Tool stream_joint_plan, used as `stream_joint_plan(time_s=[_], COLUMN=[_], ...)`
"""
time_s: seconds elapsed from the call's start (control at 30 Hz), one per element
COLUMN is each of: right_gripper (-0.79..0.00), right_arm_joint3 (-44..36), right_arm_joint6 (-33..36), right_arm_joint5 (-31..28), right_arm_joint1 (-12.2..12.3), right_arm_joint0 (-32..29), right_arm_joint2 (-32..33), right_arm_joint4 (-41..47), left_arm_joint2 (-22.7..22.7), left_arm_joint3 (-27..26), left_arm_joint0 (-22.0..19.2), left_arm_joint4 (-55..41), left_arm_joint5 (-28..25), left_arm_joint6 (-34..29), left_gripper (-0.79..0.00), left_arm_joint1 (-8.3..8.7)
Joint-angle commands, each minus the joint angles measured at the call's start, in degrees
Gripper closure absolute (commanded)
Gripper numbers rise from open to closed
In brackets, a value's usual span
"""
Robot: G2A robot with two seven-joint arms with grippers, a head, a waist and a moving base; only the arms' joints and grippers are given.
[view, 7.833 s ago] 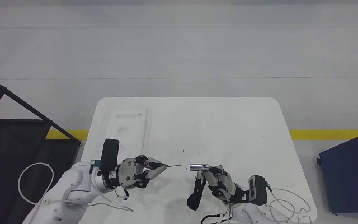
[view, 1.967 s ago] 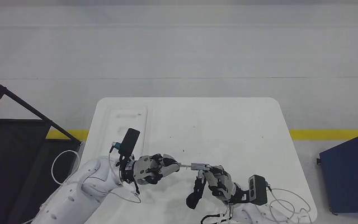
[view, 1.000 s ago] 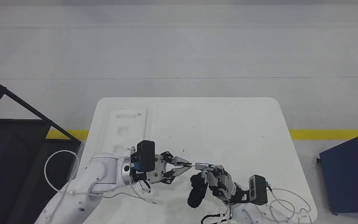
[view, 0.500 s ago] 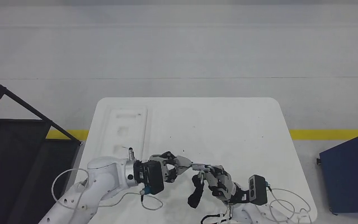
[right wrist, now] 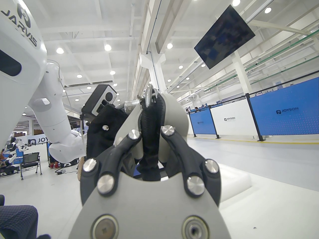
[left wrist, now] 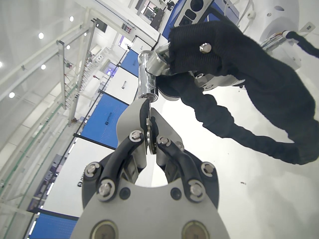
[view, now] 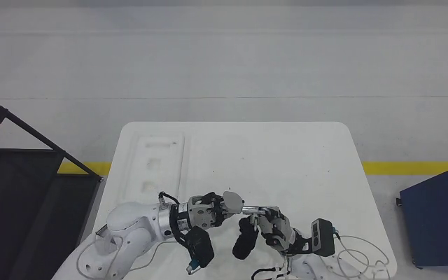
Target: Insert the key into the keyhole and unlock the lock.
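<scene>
White table (view: 294, 161), near edge: left gripper (left wrist: 149, 115) clenched on flat silver key (left wrist: 148, 136), long axis left-right, tip pointing right into the keyhole of silver cylindrical lock (left wrist: 147, 80), itself clamped by right gripper (right wrist: 149, 98).

We look straight down on the table (view: 308, 161) from above, our wrist cameras sit close behind the left gripper (left wrist: 148, 115) and right gripper (right wrist: 149, 100), facing the hall, and the top and left wrist views share the lock (left wrist: 147, 75).
</scene>
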Motion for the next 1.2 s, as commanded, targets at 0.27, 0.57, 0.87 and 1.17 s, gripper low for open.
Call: stream_joint_plan(time_s=[0.27, 0.57, 0.87, 1.17], right_gripper=[0.0, 0.0, 0.0, 0.0], right_arm_joint3=[0.0, 0.0, 0.0, 0.0], right_arm_joint6=[0.0, 0.0, 0.0, 0.0], right_arm_joint5=[0.0, 0.0, 0.0, 0.0], right_arm_joint1=[0.0, 0.0, 0.0, 0.0], right_arm_joint0=[0.0, 0.0, 0.0, 0.0], right_arm_joint2=[0.0, 0.0, 0.0, 0.0], right_arm_joint4=[0.0, 0.0, 0.0, 0.0], left_arm_joint2=[0.6, -0.4, -0.8, -0.2], left_arm_joint3=[0.4, 0.2, 1.4, 1.3], left_arm_joint0=[0.0, 0.5, 0.0, -0.2], left_arm_joint4=[11.9, 18.5, 25.9, 30.3], left_arm_joint5=[10.9, 18.7, 24.9, 27.6], left_arm_joint6=[6.9, 8.2, 8.3, 7.3], left_gripper=[0.0, 0.0, 0.0, 0.0], left_arm_joint1=[-0.05, -0.12, -0.35, -0.75])
